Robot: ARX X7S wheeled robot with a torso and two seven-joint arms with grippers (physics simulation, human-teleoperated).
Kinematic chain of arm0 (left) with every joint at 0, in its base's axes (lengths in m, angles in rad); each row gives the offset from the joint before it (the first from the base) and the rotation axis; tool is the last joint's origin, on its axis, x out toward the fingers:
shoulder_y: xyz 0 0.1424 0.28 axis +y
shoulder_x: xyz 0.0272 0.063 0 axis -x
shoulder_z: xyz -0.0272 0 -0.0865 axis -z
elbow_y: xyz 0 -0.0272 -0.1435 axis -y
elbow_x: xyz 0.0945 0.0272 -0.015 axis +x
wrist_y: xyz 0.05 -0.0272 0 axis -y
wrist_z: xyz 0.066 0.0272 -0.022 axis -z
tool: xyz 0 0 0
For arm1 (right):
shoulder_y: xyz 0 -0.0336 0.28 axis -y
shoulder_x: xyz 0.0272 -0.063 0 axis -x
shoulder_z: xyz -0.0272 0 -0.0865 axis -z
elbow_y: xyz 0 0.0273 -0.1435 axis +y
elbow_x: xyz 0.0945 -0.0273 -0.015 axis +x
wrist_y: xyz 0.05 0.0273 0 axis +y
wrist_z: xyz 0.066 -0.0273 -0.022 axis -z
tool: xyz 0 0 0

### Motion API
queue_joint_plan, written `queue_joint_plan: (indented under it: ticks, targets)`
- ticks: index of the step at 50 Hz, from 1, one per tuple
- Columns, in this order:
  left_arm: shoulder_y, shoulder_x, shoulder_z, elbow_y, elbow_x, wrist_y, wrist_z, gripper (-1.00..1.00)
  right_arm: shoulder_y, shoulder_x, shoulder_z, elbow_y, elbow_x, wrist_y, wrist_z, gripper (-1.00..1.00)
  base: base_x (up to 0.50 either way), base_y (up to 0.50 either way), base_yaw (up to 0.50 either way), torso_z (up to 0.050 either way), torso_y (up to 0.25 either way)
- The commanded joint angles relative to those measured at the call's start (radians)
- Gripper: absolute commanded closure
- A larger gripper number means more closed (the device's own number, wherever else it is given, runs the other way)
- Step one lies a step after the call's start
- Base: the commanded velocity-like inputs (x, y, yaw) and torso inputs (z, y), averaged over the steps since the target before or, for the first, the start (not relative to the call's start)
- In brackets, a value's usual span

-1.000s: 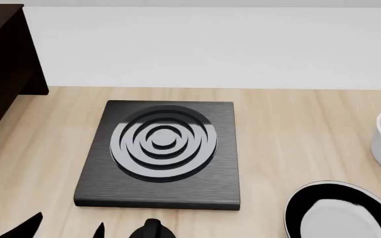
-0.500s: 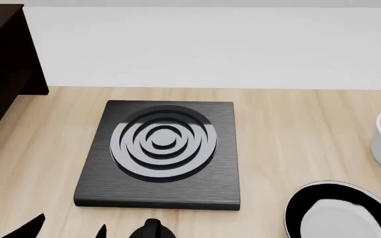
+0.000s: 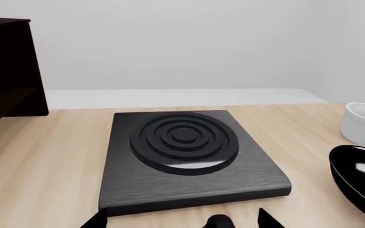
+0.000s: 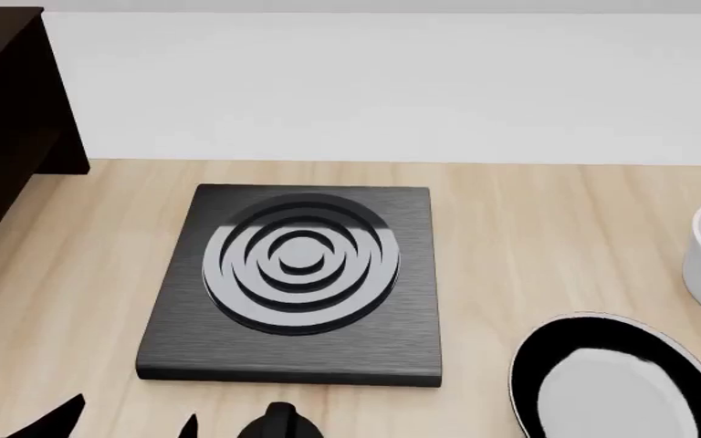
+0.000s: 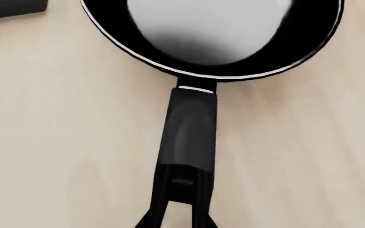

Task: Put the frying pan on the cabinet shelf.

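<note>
Right wrist view: right gripper [image 5: 181, 223] clamped on frying pan [image 4: 612, 383] handle; left gripper [image 3: 181, 219] open, empty; next, carry left to cabinet shelf [image 4: 4, 119]

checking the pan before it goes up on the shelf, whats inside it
Nothing shows inside the frying pan: the head view has only its bare pale base, and the right wrist view agrees. The near edge is cut off in the head view, so that part is unseen.

Only plain black parts of the left hand [image 4: 125, 422] show: two thin pointed fingers [image 4: 52, 420] tapering to sharp tips, without markings.
</note>
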Motion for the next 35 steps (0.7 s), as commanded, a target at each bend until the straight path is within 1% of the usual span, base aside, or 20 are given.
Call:
queue_joint_plan:
  ticks: [1,6,13,17,19,24,26,28,29,31,33,35]
  targets:
    - [-0.003,-0.004,0.005,0.008,-0.007,-0.007,-0.009,-1.0,0.039,0.018,0.034,-0.118,0.023,0.052,0.06,1.0,0.0,0.0,0.0,0.0,0.0]
    - [-0.001,-0.006,0.007,-0.003,-0.004,0.007,-0.004,-1.0,0.061,0.037,0.035,-0.177,0.024,0.061,0.087,1.0,0.0,0.0,0.0,0.0,0.002]
    - [0.0,-0.004,0.009,-0.015,-0.007,0.018,-0.001,-1.0,0.098,0.041,0.072,-0.254,0.091,0.116,0.143,1.0,0.0,0.0,0.0,0.0,0.001]
    - [-0.004,-0.005,0.008,0.0,-0.018,0.002,-0.009,-1.0,0.124,0.056,0.055,-0.281,0.101,0.138,0.156,1.0,0.0,0.0,0.0,0.0,0.003]
    - [-0.008,-0.007,0.004,-0.004,-0.026,-0.001,-0.007,-1.0,0.153,0.079,0.029,-0.3,0.106,0.174,0.172,1.0,0.0,0.0,0.0,0.0,0.0]
    - [-0.028,-0.011,-0.034,0.018,-0.078,-0.03,-0.01,-1.0,0.224,0.091,0.018,-0.325,0.148,0.223,0.194,1.0,0.0,0.0,0.0,0.0,0.002]
    - [-0.05,-0.018,-0.04,0.035,-0.105,-0.075,-0.018,-1.0,0.256,0.11,-0.021,-0.327,0.143,0.235,0.186,1.0,0.0,0.0,0.0,0.0,0.0]
    - [-0.084,-0.01,-0.082,0.038,-0.191,-0.157,-0.04,-1.0,0.287,0.106,-0.019,-0.318,0.158,0.238,0.182,1.0,0.0,0.0,0.0,0.0,0.005]
    - [-0.098,-0.004,-0.107,0.041,-0.228,-0.173,-0.043,-1.0,0.307,0.11,-0.03,-0.315,0.162,0.244,0.176,1.0,0.0,0.0,0.0,0.0,0.0]
    - [-0.125,-0.013,-0.111,0.053,-0.245,-0.198,-0.047,-1.0,0.344,0.122,-0.058,-0.311,0.172,0.265,0.168,1.0,0.0,0.0,0.0,0.0,0.0]
    - [-0.156,-0.01,-0.135,0.048,-0.303,-0.237,-0.048,-1.0,0.386,0.125,-0.066,-0.304,0.19,0.281,0.165,1.0,0.0,0.0,0.0,0.0,0.005]
    - [-0.225,-0.022,-0.146,0.035,-0.389,-0.354,-0.075,-1.0,0.428,0.136,-0.104,-0.303,0.193,0.304,0.16,1.0,0.0,0.0,0.0,0.0,0.0]
